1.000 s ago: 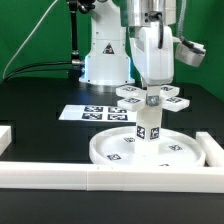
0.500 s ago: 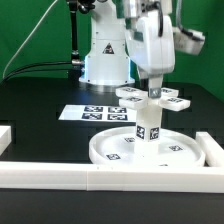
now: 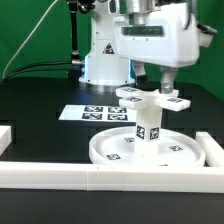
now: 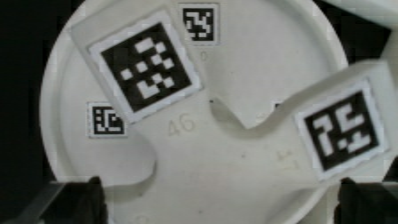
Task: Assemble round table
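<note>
Fingers point(image 3: 151, 86) point straight down above the foot point(image 3: 152, 97), spread, gripping nothing.

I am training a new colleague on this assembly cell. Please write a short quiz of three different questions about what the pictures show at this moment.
1. True or false: the short thick white plastic cylinder leg stands upright on the large round white rimmed disc.
2. Multiple choice: where is the small flat white cross-shaped foot? A) flat on the black table; B) on top of the leg; C) on the marker board.
3. Fill in: the flat white marker board lies ___ the disc in the exterior view.

Key: 1 true; 2 B; 3 behind. The robot's hand is just above the foot; it grips nothing.
</note>
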You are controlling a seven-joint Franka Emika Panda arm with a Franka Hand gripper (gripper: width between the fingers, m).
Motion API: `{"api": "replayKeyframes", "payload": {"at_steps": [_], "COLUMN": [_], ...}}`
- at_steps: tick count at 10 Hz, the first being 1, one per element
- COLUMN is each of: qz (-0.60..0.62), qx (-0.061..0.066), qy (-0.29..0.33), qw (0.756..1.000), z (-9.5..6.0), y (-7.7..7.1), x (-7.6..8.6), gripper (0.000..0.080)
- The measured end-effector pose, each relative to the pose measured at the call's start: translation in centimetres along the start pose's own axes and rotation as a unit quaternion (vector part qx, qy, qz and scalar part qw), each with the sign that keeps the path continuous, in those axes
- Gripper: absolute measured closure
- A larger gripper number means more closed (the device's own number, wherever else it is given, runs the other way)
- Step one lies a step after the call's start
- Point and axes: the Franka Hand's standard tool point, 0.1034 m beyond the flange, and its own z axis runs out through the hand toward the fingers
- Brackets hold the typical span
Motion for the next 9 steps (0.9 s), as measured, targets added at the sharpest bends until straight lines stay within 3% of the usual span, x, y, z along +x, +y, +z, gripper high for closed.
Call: {"api": "replayKeyframes", "payload": {"at_steps": [2, 6, 8, 9], "qz": [-0.15, -0.302, -0.411, -0.491], "qx": [-0.004, -0.003, -0.016, -0.023], "qy": [-0.002, -0.003, 0.005, 0.008], "qw": [0.989, 0.953, 0.911, 0.871], "z": [-0.37, -0.36, -0.44, -0.57], "y": [-0.65, -0.73, -0.67, -0.72], "x": [-0.55, -0.67, -0.27, -0.11], "gripper": [0.0151, 0.0151, 0.0151, 0.0151]}}
